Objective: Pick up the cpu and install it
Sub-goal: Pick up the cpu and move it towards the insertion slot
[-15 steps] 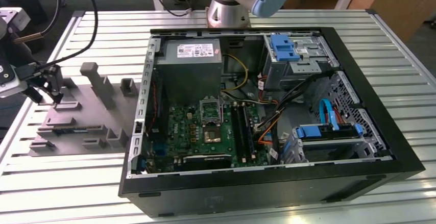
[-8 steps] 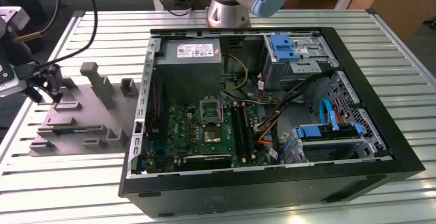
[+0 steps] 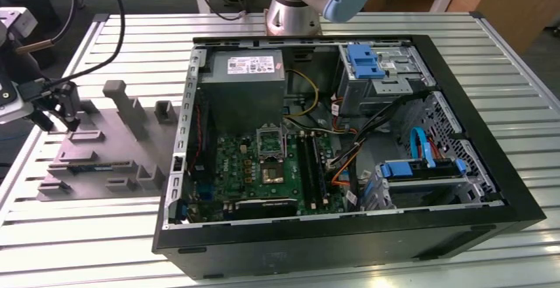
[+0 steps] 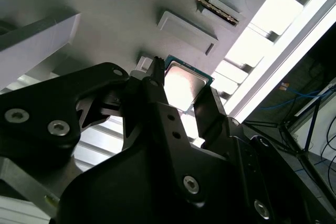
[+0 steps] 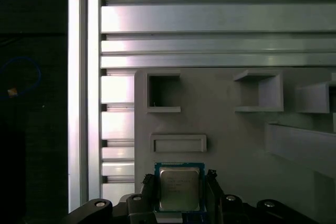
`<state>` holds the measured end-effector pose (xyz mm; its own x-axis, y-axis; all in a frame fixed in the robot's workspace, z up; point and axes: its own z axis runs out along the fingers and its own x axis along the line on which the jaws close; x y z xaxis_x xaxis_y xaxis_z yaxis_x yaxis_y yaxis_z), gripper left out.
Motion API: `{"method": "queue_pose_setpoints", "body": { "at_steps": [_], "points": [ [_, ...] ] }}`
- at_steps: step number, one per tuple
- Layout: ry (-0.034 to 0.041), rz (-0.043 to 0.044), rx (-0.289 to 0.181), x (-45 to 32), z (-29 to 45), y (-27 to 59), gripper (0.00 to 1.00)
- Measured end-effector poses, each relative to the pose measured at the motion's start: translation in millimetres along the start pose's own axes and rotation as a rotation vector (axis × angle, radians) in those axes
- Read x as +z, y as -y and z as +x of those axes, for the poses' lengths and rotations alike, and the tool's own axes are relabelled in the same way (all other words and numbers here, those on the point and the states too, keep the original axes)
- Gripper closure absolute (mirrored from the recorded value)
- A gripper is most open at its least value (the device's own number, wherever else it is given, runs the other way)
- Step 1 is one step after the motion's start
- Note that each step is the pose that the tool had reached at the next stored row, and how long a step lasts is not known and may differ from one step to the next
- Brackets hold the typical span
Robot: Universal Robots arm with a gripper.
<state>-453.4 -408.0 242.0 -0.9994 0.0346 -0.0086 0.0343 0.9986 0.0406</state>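
The cpu (image 5: 179, 188), a small square chip with a silvery top and a thin green rim, sits between my two black fingers in both wrist views, over the grey fixture plate (image 5: 236, 145). My gripper (image 5: 179, 183) is shut on the cpu (image 4: 186, 85), one finger against each side edge. In the exterior view the gripper (image 3: 58, 121) hangs over the fixture plate (image 3: 96, 163) at the exterior view's left, well away from the open PC case (image 3: 350, 137). The metal-framed socket (image 3: 269, 141) lies on the green motherboard inside the case.
The fixture plate carries upright posts (image 3: 127, 107) and small pockets (image 5: 164, 93). It rests on a slatted aluminium table (image 3: 88, 229). Inside the case are a grey power supply (image 3: 249, 78), blue drive brackets (image 3: 366, 61) and loose cables (image 3: 368, 137). The arm's base (image 3: 293, 12) stands behind the case.
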Motion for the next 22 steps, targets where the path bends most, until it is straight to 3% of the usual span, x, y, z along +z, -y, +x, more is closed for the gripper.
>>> {"method": "queue_pose_setpoints", "body": {
  "at_steps": [22],
  "points": [
    [0.0, 0.0, 0.0, -5.2, -0.1, -0.2, 0.53]
  ]
}}
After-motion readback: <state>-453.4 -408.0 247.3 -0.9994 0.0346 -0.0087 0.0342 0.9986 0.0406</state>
